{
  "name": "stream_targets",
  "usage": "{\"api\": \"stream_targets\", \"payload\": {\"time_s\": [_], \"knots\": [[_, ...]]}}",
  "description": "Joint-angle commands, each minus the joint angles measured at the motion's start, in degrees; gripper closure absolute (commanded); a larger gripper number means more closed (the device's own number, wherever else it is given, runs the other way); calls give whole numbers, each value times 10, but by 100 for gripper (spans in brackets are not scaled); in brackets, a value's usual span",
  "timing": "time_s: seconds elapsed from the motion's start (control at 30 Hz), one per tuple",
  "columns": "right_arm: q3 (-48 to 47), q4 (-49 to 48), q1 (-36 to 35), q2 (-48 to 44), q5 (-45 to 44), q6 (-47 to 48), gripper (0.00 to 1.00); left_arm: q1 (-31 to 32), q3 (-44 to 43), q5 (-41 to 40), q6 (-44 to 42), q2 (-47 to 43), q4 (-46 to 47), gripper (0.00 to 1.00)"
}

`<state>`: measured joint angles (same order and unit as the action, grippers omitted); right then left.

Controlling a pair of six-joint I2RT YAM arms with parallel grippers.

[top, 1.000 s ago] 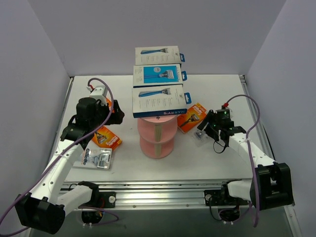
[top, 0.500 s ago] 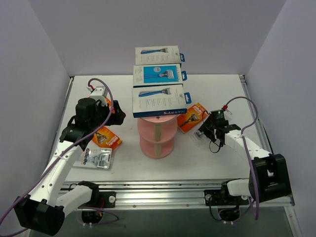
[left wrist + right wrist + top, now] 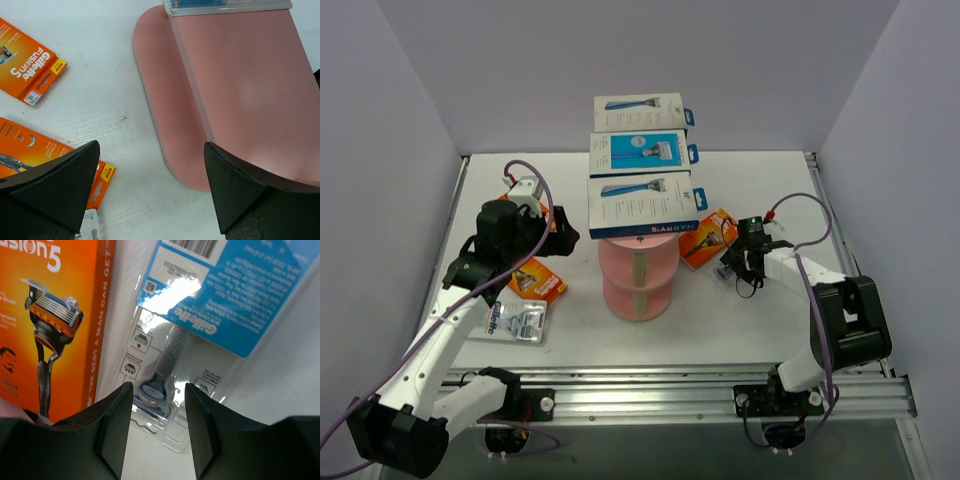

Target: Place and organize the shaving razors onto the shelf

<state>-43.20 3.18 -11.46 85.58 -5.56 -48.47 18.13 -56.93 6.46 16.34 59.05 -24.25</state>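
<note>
Right jaws astride clear blister pack (image 3: 175, 355) on tabletop right of shelf (image 3: 638, 290), grip cannot tell. Left jaws wide apart, empty, left of shelf. Three Harry's boxes (image 3: 642, 203) atop shelf; orange cards (image 3: 538, 280) and second blister pack (image 3: 517, 320) unplaced

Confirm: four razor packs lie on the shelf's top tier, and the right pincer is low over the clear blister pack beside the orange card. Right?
Not four. The top external view shows three razor packs lying on the shelf's top tier. The rest holds: the right pincer is low over the clear blister pack beside the orange card.
</note>
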Motion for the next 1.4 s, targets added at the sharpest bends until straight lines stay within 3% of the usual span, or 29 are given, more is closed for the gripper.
{"api": "stream_targets", "payload": {"time_s": [0.0, 0.3, 0.67, 0.9, 1.13, 1.37], "knots": [[-40, 0, -2, 28, -30, 1, 59, 3, -19, 2, -1, -10, 4, 6], [-47, 6, 12, 65, -35, 21, 60, 5, -20, 3, -3, -2, 3, 6], [-25, -9, 26, 58, 17, 76, 86, 6, -21, -2, -7, -1, 1, 6], [-30, 52, 26, -1, 22, 126, 100, 6, -24, -12, -11, 2, -4, 6], [-30, 134, 37, -84, -14, 144, 100, 6, -28, -24, -17, 6, -11, 6], [-29, 157, 48, -132, -9, 166, 100, 6, -30, -37, -23, 11, -16, 6]]}}
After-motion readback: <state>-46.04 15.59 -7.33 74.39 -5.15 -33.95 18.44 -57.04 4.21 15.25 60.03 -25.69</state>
